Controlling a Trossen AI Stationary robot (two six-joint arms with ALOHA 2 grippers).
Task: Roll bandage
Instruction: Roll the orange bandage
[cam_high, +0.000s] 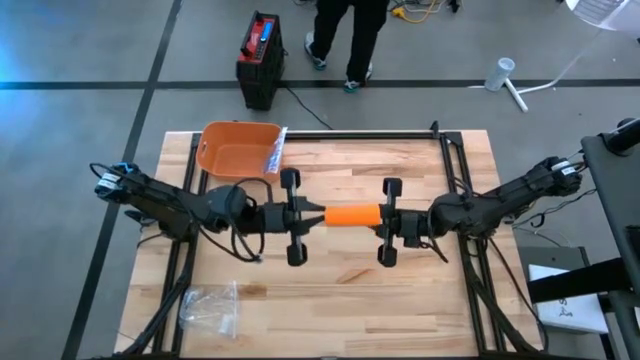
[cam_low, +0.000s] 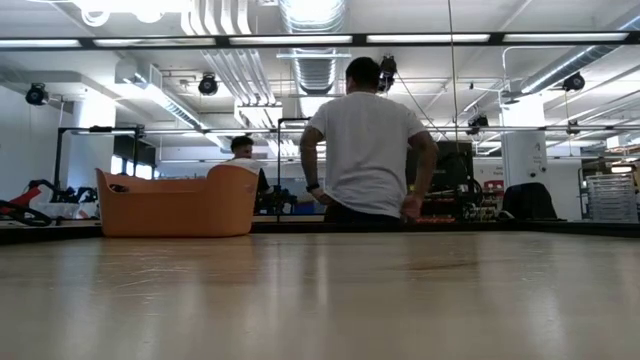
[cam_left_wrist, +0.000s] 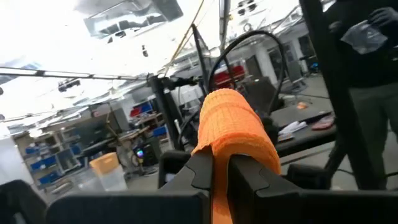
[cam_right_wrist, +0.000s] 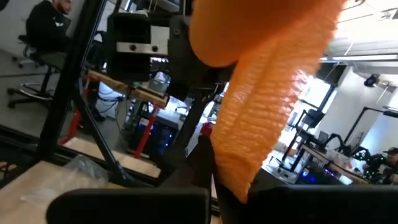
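An orange bandage (cam_high: 352, 215), partly rolled, hangs level above the middle of the table between my two grippers. My left gripper (cam_high: 320, 215) is shut on its left end and my right gripper (cam_high: 383, 219) on its right end. In the left wrist view the bandage (cam_left_wrist: 236, 124) shows as a ribbed roll just beyond the fingers. In the right wrist view the bandage (cam_right_wrist: 273, 81) fills the middle, and a flat strip of it runs down to the fingers. Neither gripper shows in the low view. My left gripper pinches the bandage's left end (cam_left_wrist: 220, 186) between its two fingers (cam_left_wrist: 200, 173). The fingers come about level from the table's left, along the bandage. The bandage is lifted clear of the table. My right gripper pinches a flat strip at the bandage's right end (cam_right_wrist: 239, 174) between its fingers (cam_right_wrist: 200, 163), which the strip partly hides. The fingers come about level from the table's right, along the bandage. That end is clear of the table.
An orange basket (cam_high: 238, 148) stands at the far left of the table, with a clear wrapper (cam_high: 276, 150) over its right rim. A crumpled clear plastic bag (cam_high: 210, 308) lies near the front left corner. People stand or sit beyond the far edge (cam_low: 365, 150).
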